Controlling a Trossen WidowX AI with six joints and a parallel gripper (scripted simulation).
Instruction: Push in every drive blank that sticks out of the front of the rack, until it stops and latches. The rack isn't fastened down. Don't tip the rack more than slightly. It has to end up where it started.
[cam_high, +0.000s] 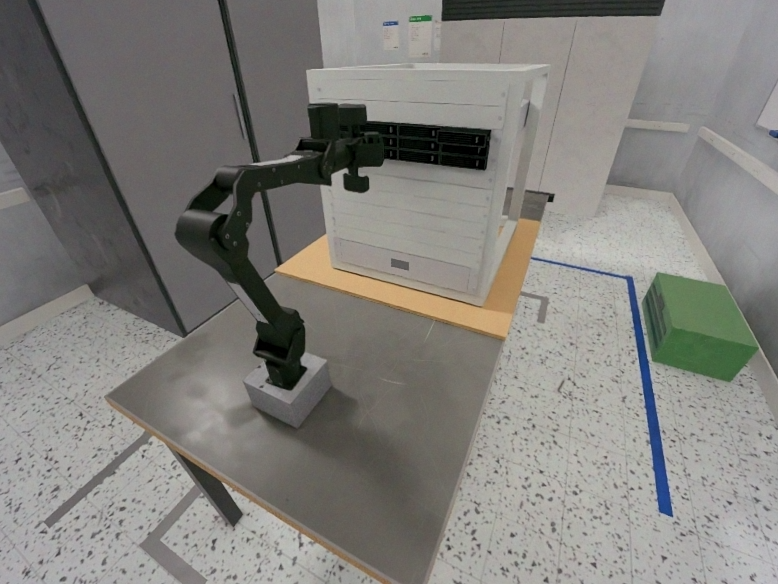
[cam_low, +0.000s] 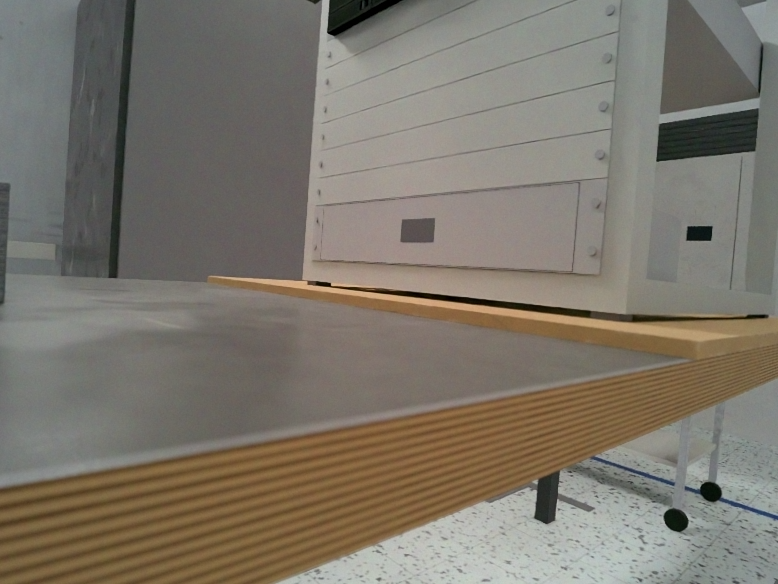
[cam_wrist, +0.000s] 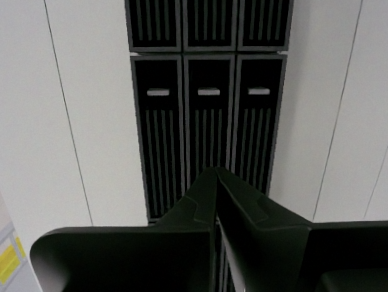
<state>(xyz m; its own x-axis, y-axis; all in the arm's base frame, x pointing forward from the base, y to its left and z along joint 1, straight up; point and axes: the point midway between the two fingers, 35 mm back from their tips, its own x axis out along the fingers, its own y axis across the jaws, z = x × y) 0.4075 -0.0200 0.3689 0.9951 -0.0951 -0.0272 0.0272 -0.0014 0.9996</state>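
A white rack (cam_high: 427, 176) stands on an orange board (cam_high: 512, 282) at the far end of the grey table. A black bay of drive blanks (cam_high: 436, 145), three rows high, sits in its upper front. My gripper (cam_high: 378, 150) is shut and empty, and points at the left end of that bay. In the wrist view the joined fingertips (cam_wrist: 216, 172) lie over the middle blank (cam_wrist: 209, 120) of three side by side, close to or touching its face. I cannot tell which blanks stick out. The exterior view shows the lower rack front (cam_low: 465, 157); only a sliver of the bay (cam_low: 358, 9) is visible.
The arm's grey base block (cam_high: 287, 389) sits on the table's near left. Grey cabinets (cam_high: 157, 125) stand behind the arm. A green box (cam_high: 697, 323) lies on the floor to the right, beside a blue floor line (cam_high: 647, 377).
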